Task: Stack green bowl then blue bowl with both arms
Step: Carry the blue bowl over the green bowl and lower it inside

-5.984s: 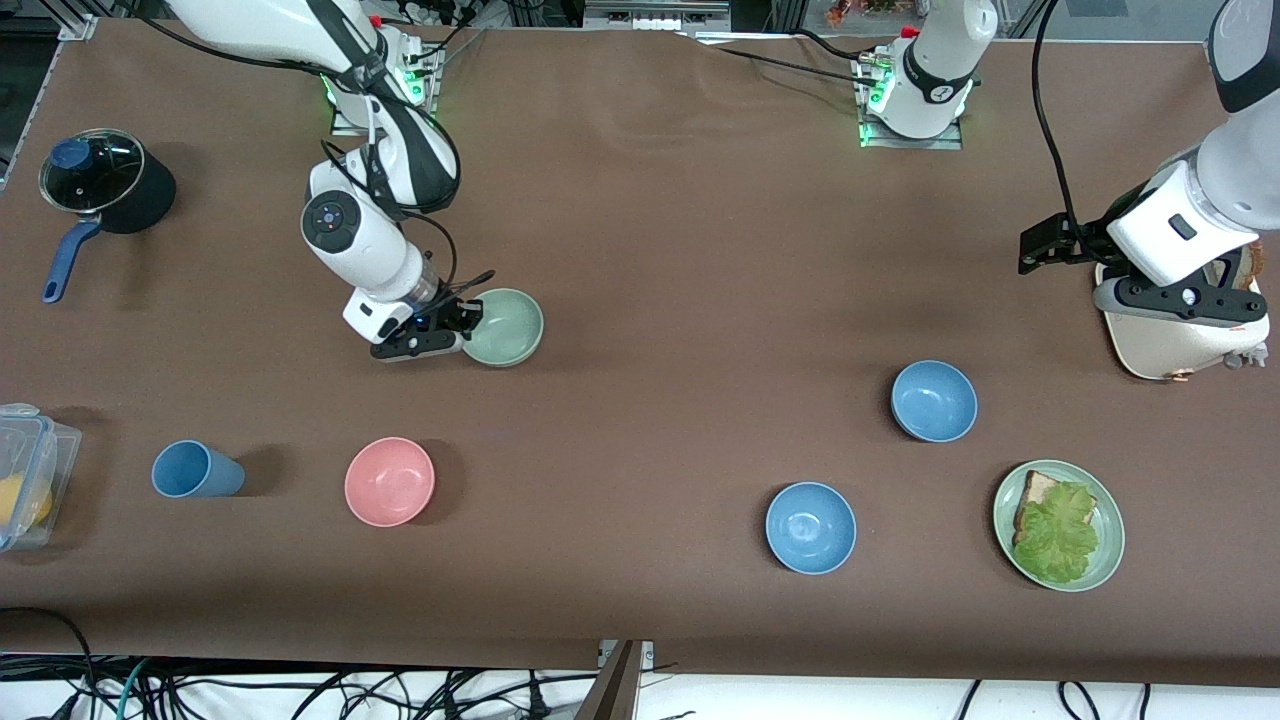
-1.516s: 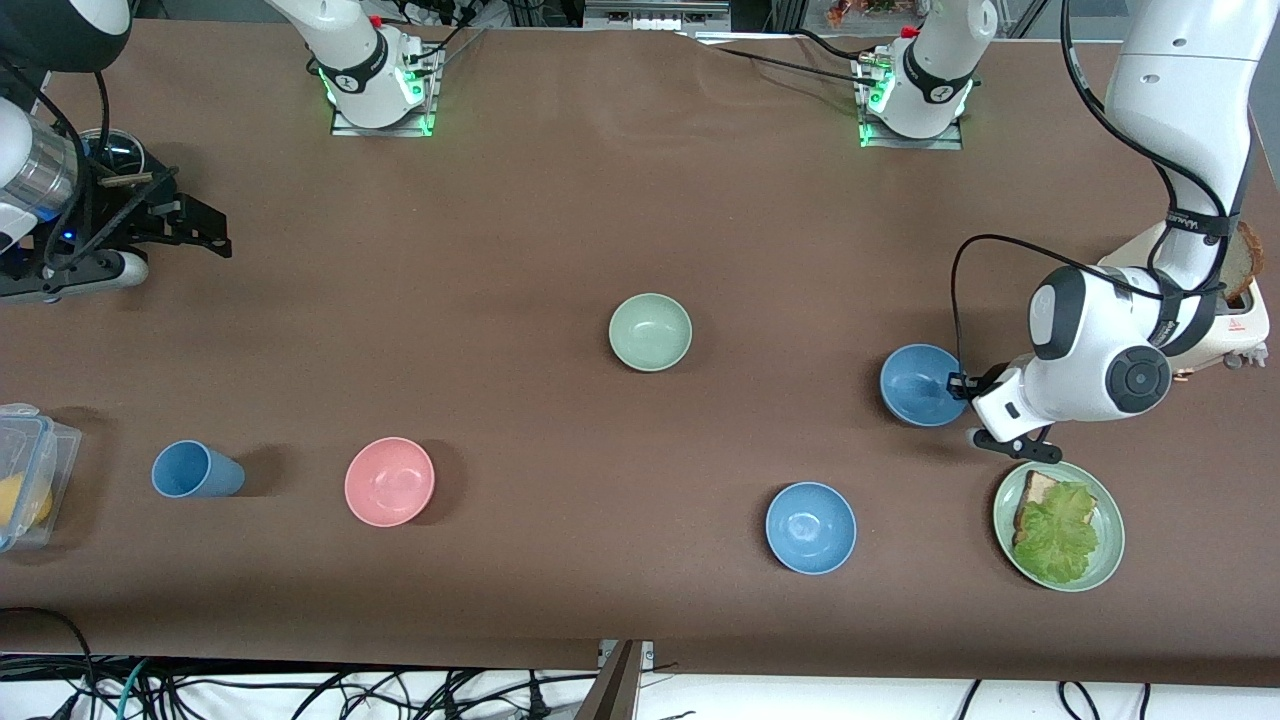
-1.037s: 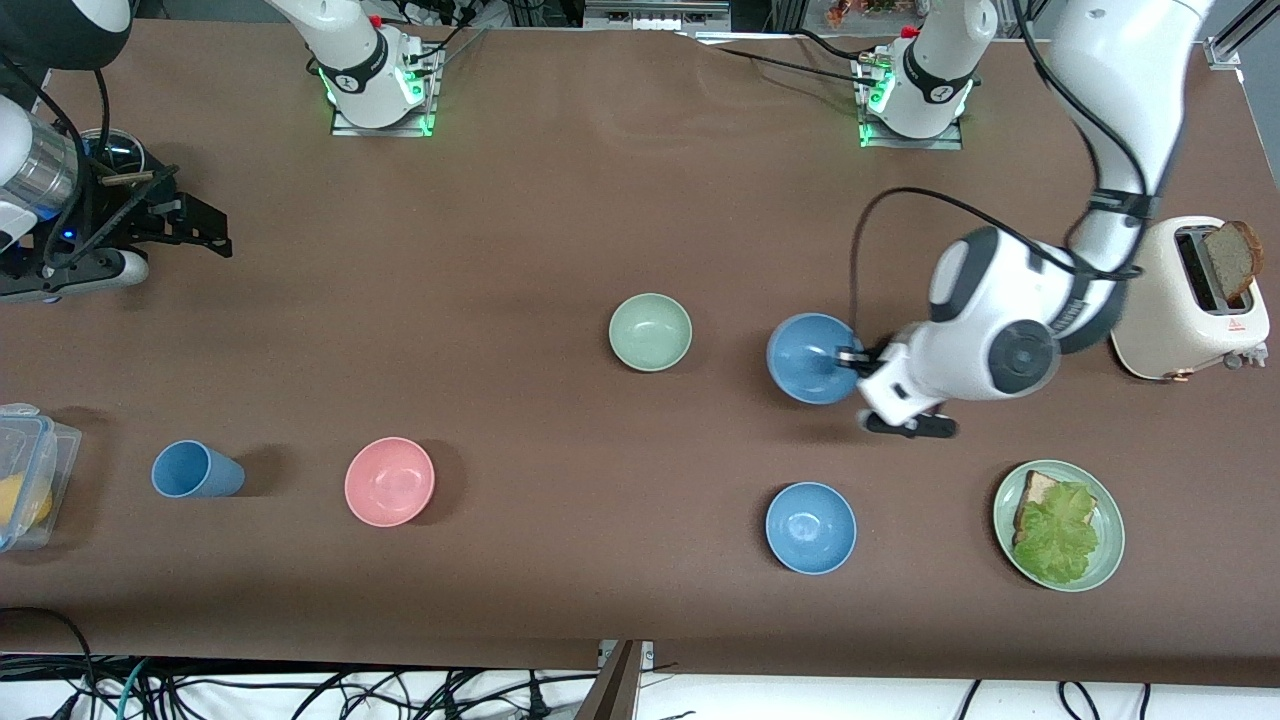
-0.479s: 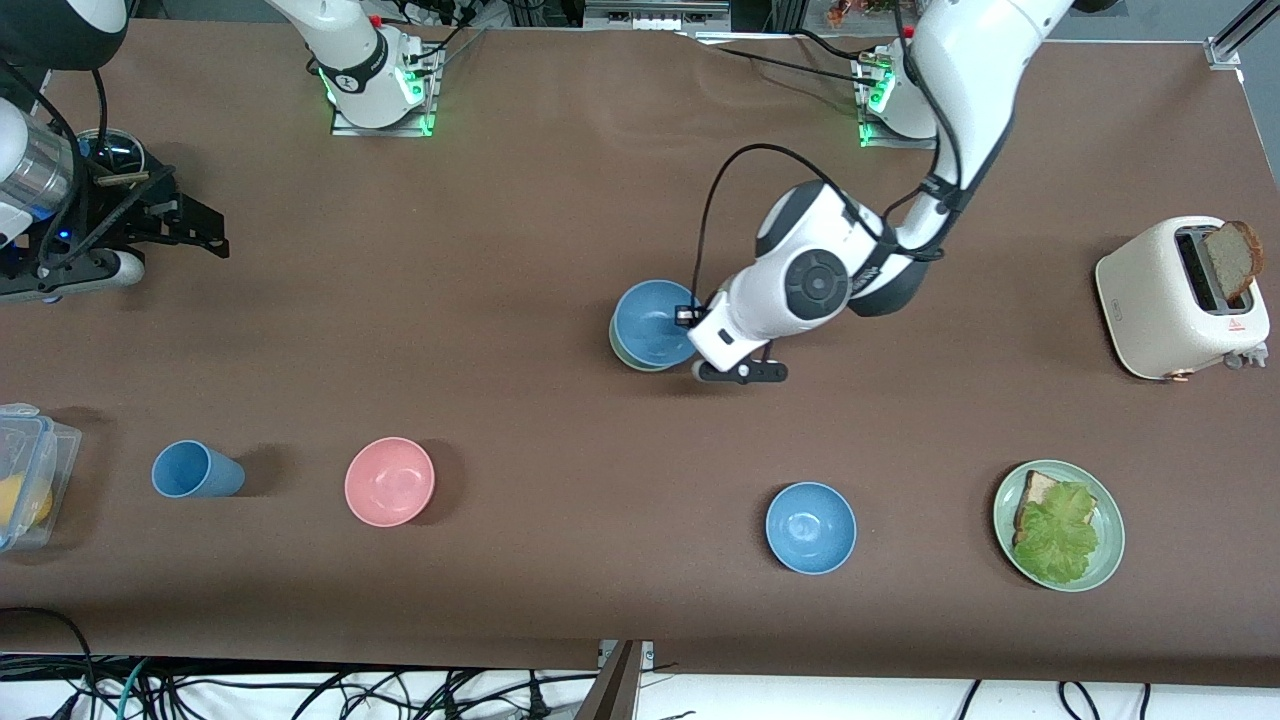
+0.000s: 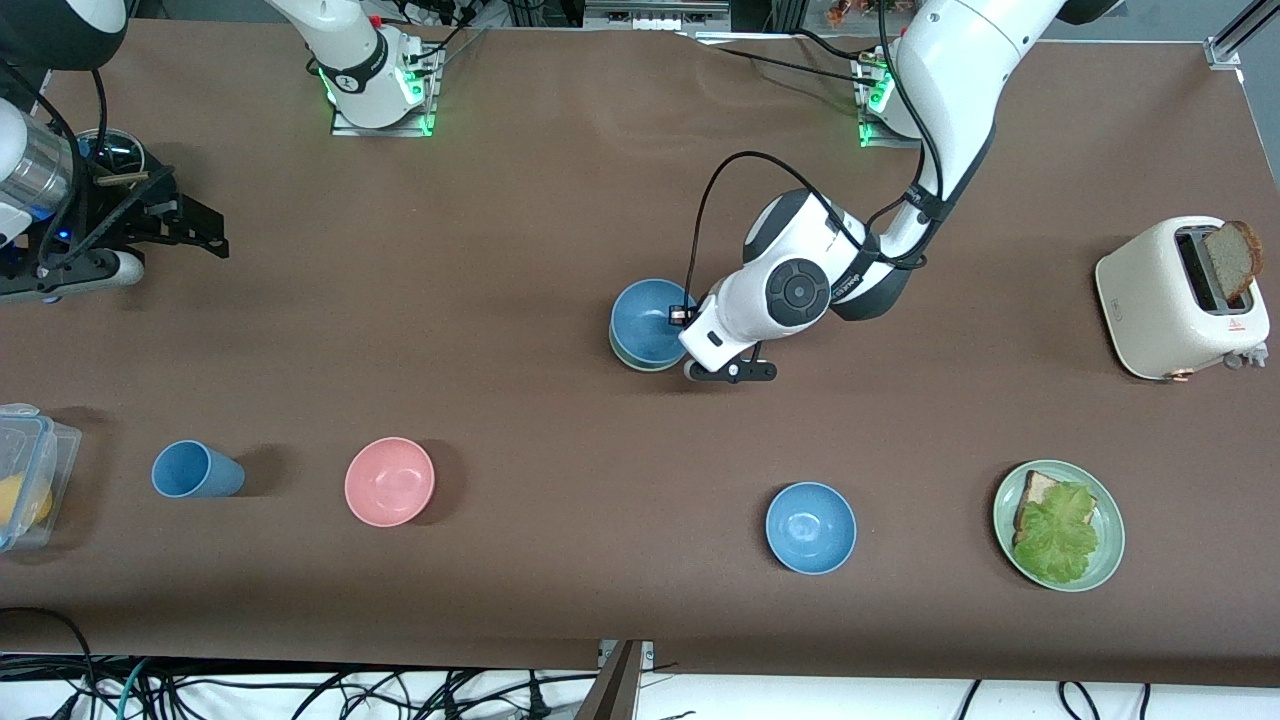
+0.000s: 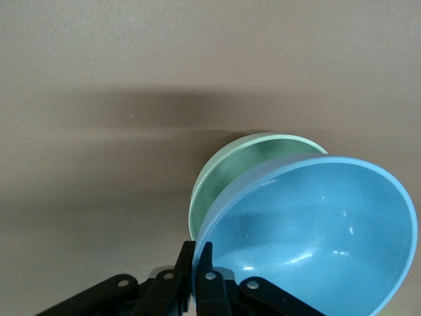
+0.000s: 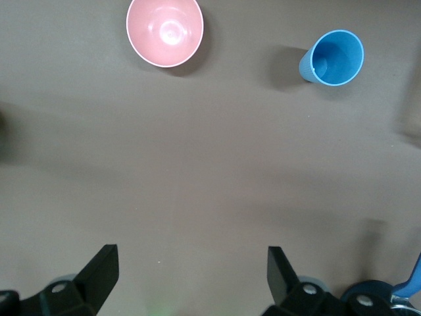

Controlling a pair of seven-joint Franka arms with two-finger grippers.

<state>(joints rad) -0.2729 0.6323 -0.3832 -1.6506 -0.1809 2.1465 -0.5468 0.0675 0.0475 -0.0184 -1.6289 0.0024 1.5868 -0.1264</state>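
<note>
A brown cloth-covered table [image 5: 560, 200] carries everything here. The left gripper [image 5: 683, 318] has its fingers [image 6: 200, 276] pinched on the rim of the blue bowl [image 5: 645, 320], holding it tilted just above the green bowl [image 6: 227, 178], whose pale rim peeks out from under it near the middle of the table; whether the two bowls touch cannot be told. The left arm [image 5: 940, 90] reaches down from its base to that spot. The right gripper [image 5: 150, 225] hangs with its fingers [image 7: 99, 266] spread wide apart and nothing between them, over the right arm's end of the table beside a dark pot [image 5: 110, 155], and that arm waits. Nearer the front camera stand a pink bowl [image 5: 389, 481] and a blue cup [image 5: 195, 470], with a clear plastic box [image 5: 25, 470] at the table's edge. A second blue bowl [image 5: 811, 527] sits nearer the camera than the stack, and a green plate [image 5: 1108, 540] with bread and lettuce lies toward the left arm's end. A cream toaster [image 5: 1160, 310] holding a slice of bread stands farther from the camera than the plate.
</note>
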